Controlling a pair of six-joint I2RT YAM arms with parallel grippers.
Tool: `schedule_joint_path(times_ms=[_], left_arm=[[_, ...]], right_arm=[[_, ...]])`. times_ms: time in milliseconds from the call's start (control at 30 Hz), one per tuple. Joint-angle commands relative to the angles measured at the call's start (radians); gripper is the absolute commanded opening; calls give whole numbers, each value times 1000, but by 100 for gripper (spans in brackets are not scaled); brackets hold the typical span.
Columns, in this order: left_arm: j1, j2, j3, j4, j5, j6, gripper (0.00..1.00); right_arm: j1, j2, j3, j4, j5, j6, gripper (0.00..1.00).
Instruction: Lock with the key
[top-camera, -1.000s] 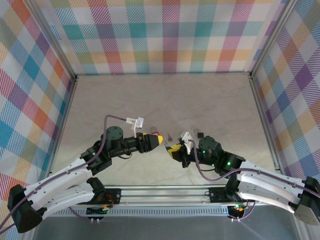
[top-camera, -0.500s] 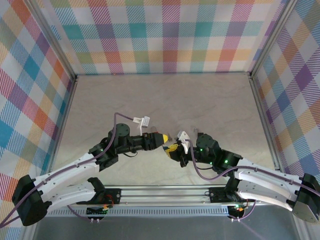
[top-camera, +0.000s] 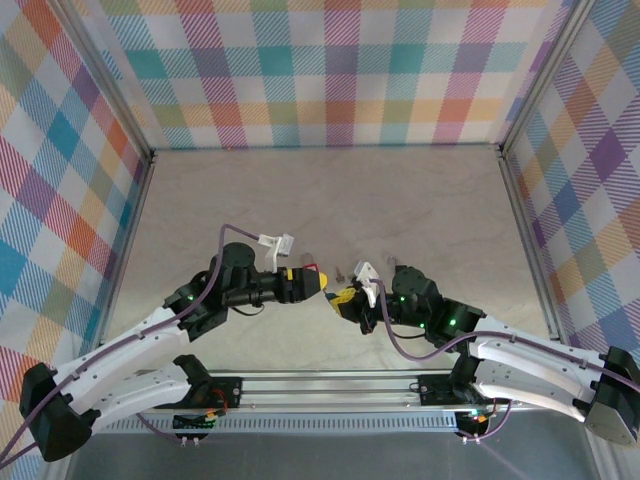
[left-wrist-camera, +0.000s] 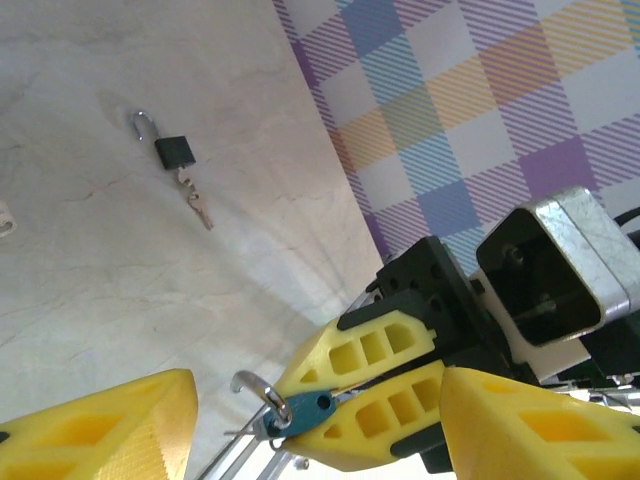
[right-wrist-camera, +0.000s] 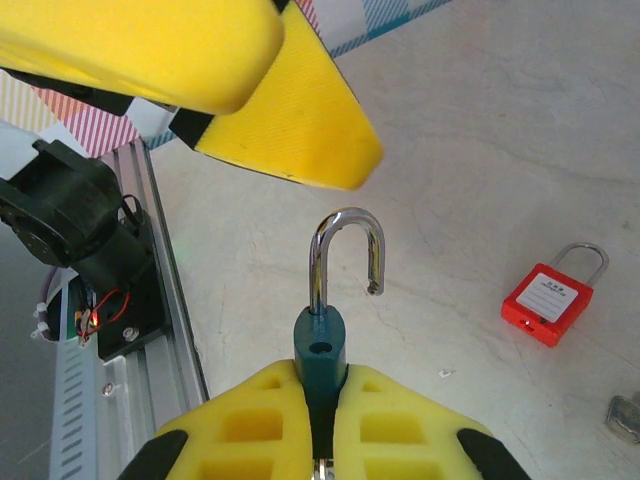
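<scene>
Arching open, shiny steel shackle (right-wrist-camera: 346, 214) tops teal padlock (right-wrist-camera: 320, 352).

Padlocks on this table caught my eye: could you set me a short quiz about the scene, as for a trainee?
1. True or false: the shackle of the teal padlock is closed.
2. Which claw grips it? A left, B right, C neither.
3. Fill in: the labelled padlock lying on the table is coloured ____.
Key: 1 false; 2 B, the right claw; 3 red.
</scene>
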Motion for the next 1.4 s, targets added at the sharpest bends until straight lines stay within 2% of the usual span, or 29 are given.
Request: schedule_joint_path(times_ms=[0, 67, 167, 400, 500, 600, 700, 900, 1133, 1367], left_arm=[[9, 38, 30, -73, 29, 32, 62], [10, 68, 30, -34, 76, 9, 60], [10, 105, 66, -69, 112, 24, 54], [12, 115, 131, -219, 86, 74, 47], [11, 111, 147, -243, 74, 89, 46], [12, 111, 154, -248, 73, 93, 39], [12, 120, 162, -260, 79, 103, 37], [12, 125, 169, -289, 74, 117, 35], [13, 130, 193, -312, 59, 132, 28], [14, 124, 212, -323, 33, 140, 30]], right_arm=[[-6, 4, 44, 17, -33, -19, 0], [-6, 12, 47, 15, -33, -17, 0], [-6, 21, 52, 16, -41, -18, 0], [-5, 38, 58, 13, -49, -21, 0], [-6, 44, 58, 7, -56, -22, 0], [-5, 42, 58, 6, -61, -18, 0], [-5, 38, 55, 3, -63, -19, 0], [-5, 41, 55, 5, -69, -19, 0], [-6, 46, 61, 2, -86, -21, 0], [-5, 55, 65, -5, -104, -22, 0]])
